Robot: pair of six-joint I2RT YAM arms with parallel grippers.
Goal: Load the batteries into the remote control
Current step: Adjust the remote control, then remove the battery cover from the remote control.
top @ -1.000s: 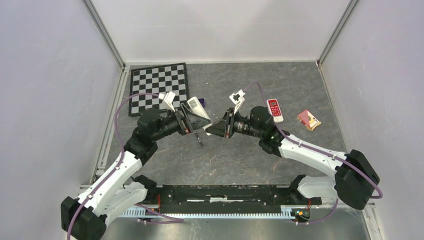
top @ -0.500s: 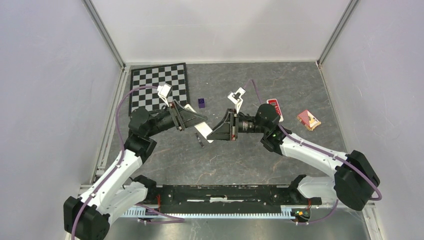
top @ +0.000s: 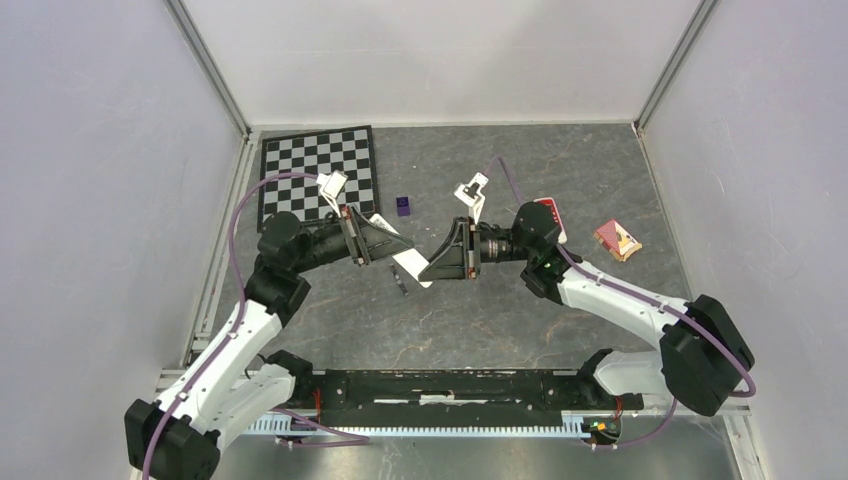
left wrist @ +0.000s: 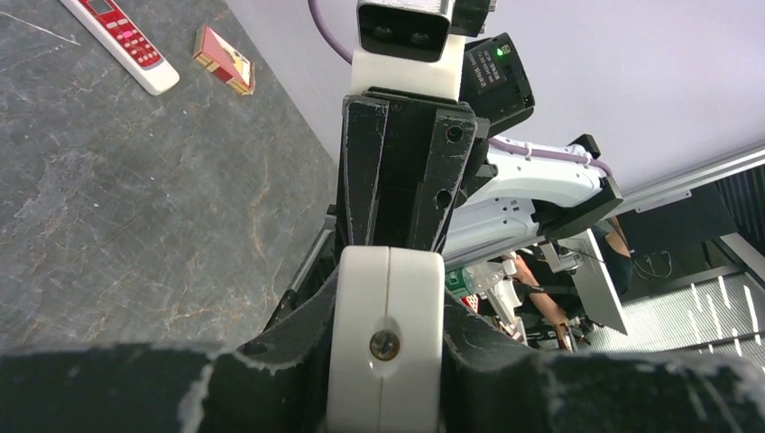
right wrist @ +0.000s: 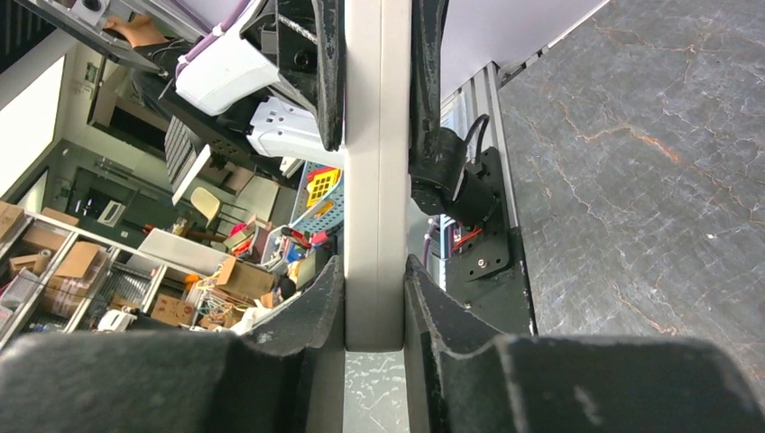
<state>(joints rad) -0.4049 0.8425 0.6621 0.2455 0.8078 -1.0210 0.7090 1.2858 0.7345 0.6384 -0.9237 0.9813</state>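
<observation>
Grey stone-look tabletop (top: 480, 320), pale walls on three sides, and both arms meet over the middle. The remote control (top: 407, 263) is up off the surface, slung on a diagonal between them. From overhead only short white stretches of it peek out, because the black gripper bodies cover the rest. The left gripper (top: 385, 238) has the far, upper-left part, with its jaws closed in on the bar. In its own wrist view the white end sits flush between both fingers (left wrist: 298, 338). The right gripper (top: 432, 268) has the near, lower-right end pinched narrow. Its wrist view shows the bar's thin edge running straight up from between its fingers (right wrist: 311, 334) to the other gripper. Only that edge shows, so I can't tell which face is turned where. Just below the remote a small dark sliver (top: 400, 283) lies on the tabletop, too small to say what it is. A purple cube (top: 403, 206) sits just behind the grippers and a checkerboard (top: 318, 172) lies at the back left. The red remote (top: 549, 207) is mostly tucked under the right arm from above but shows plainly in the left wrist view. A red and gold packet (top: 618, 240) lies near it, to the right.
</observation>
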